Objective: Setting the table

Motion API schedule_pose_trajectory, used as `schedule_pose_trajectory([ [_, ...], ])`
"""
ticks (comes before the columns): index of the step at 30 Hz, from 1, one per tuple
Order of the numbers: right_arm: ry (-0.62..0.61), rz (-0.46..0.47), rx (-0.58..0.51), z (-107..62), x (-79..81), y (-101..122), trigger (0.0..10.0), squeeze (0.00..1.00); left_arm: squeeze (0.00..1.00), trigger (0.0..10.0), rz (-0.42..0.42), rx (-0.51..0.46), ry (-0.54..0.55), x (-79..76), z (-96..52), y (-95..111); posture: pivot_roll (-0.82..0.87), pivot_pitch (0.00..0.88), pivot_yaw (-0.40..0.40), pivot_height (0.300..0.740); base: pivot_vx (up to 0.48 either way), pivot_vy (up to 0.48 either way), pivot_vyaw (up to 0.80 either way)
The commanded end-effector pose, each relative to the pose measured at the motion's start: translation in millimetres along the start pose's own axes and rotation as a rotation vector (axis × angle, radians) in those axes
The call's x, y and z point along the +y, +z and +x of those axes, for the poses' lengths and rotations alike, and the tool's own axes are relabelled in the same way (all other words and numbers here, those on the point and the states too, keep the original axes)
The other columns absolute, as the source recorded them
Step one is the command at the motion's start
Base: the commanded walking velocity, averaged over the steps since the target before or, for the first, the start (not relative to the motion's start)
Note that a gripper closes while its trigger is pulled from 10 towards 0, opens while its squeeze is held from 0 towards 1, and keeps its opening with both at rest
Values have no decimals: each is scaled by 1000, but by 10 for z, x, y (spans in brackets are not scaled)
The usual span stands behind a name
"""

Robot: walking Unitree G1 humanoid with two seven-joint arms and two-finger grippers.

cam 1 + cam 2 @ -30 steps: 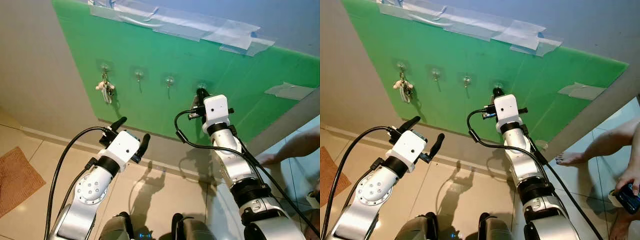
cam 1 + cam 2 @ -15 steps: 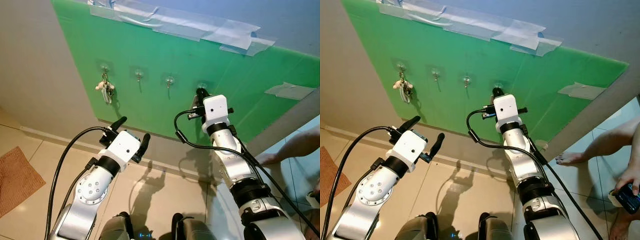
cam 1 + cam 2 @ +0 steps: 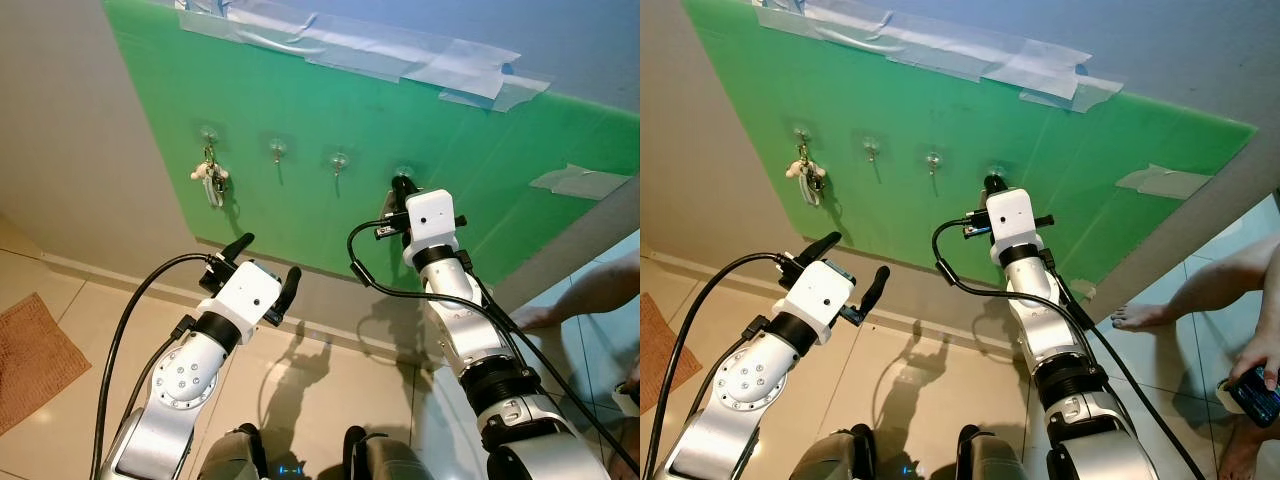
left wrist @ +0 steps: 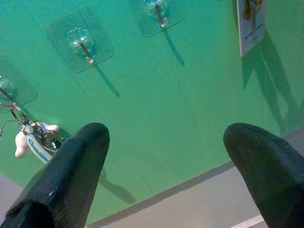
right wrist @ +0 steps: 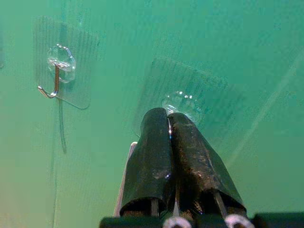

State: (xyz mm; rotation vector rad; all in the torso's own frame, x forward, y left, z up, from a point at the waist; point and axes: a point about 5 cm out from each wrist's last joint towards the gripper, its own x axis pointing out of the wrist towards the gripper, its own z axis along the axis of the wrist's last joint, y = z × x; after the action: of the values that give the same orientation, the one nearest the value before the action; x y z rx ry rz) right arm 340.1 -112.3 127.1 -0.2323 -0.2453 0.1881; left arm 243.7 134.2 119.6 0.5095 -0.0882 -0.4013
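Right gripper (image 5: 168,124), fingers pinched on a thin flat item, sits at the rightmost hook (image 5: 183,102); hanging step apparently underway, next needs careful release; left gripper (image 3: 262,268) spread wide, idle.

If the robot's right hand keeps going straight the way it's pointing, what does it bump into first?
Most likely the clear stick-on hook on the green board. The right gripper, fingers pressed together, points right at it, with something thin and pale between its fingers. Depth is hard to judge, so it may already be touching.
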Motion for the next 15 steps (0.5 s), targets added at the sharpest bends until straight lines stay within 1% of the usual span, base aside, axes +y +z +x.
schedule_pose_trajectory([
  [1,16,6,-19,26,15,44,10000,16,0,10000,4,-13,-7,-36,-4,19,35,199,-70,740,0,0,0],
  [2,19,10,-19,26,18,43,10000,1000,0,10000,3,-13,-6,-37,-3,19,34,198,-71,740,0,0,0],
  [4,26,24,-15,22,26,36,10000,1000,0,10000,3,-14,-6,-41,-5,19,35,197,-70,740,0,0,0],
  [15,19,12,-6,22,5,21,10000,1000,0,10000,6,-15,-5,-42,-5,21,38,194,-72,740,0,0,0],
])
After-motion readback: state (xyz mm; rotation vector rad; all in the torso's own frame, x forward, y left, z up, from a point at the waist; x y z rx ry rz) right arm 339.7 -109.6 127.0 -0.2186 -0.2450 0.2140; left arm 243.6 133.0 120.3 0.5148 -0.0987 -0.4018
